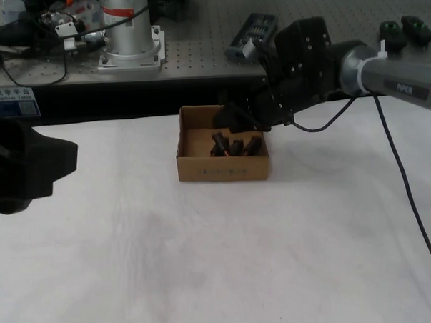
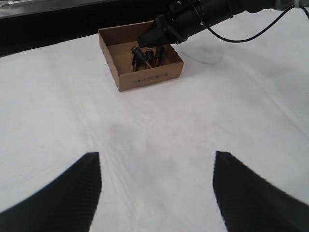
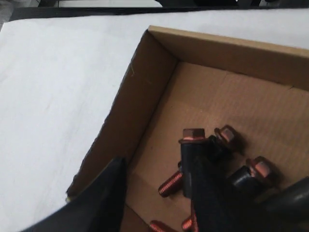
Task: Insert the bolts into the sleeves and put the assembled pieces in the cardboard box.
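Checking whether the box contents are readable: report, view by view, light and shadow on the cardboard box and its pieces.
High view: the right gripper hangs over the cardboard box; the pieces inside show dark. Left wrist view: the box throws a faint shadow on the cloth. Right wrist view: bolt heads catch light, one inner wall is shaded.

Both grippers open atm
Black two-finger right gripper [image 3: 154,179] angled down w/ fingers spread; black left gripper [image 2: 157,193] hovers high, fingers wide apart.
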Controlling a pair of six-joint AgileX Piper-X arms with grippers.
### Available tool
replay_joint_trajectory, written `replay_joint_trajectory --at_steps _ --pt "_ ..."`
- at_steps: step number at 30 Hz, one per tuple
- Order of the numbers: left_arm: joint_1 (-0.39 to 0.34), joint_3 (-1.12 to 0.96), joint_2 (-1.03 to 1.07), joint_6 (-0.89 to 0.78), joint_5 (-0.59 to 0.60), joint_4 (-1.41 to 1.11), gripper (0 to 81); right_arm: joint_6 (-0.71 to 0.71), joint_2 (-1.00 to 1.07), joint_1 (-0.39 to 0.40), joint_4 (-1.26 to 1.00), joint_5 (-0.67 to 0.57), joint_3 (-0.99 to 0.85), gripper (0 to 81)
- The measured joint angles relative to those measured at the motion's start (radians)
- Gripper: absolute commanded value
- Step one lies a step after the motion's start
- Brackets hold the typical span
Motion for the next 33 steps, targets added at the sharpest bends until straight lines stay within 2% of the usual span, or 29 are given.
replay_joint_trajectory --at_steps 5,6,7,8,12,16,19,23,24,27,29,30,33 --pt "0.0 0.0 0.0 -0.001 0.0 0.0 48.2 -0.119 -0.082 0.0 0.199 -0.035 0.0 33.7" --pt "0.0 0.0 0.0 -0.001 0.0 0.0 48.2 -0.17 -0.109 0.0 0.27 -0.035 0.0 33.7" --pt "0.0 0.0 0.0 -0.001 0.0 0.0 48.0 -0.338 -0.162 0.0 0.483 0.0 0.0 33.7" --pt "0.0 0.0 0.0 -0.001 0.0 0.0 46.8 -0.429 -0.23 0.0 0.59 0.044 0.02 33.7" --pt "0.0 0.0 0.0 -0.001 -0.002 0.007 37.4 -0.483 -0.345 0.0 0.657 0.078 0.103 33.7" --pt "0.0 0.0 0.0 -0.001 -0.018 0.071 26.5 -0.503 -0.484 0.003 0.678 0.087 0.227 33.7" --pt "0.0 0.023 0.0 0.001 -0.02 0.153 21.1 -0.51 -0.687 0.022 0.673 0.106 0.434 33.7" --pt "0.0 0.069 0.0 -0.001 0.007 0.151 20.0 -0.478 -0.902 0.057 0.635 0.128 0.669 33.7" --pt "0.0 0.084 0.0 -0.005 0.022 0.147 20.0 -0.478 -0.902 0.058 0.631 0.128 0.669 33.7" --pt "0.0 0.179 0.0 -0.023 0.116 0.073 20.0 -0.416 -1.088 0.085 0.579 0.14 0.852 33.7" --pt "0.0 0.253 0.0 -0.033 0.159 0.018 20.0 -0.352 -1.229 0.1 0.533 0.146 0.98 33.7" --pt "0.0 0.298 0.0 -0.035 0.188 -0.014 20.0 -0.32 -1.365 0.108 0.495 0.148 1.092 33.7" --pt "0.0 0.344 0.0 -0.035 0.221 -0.048 20.0 -0.198 -1.57 0.109 0.441 0.171 1.248 33.7"
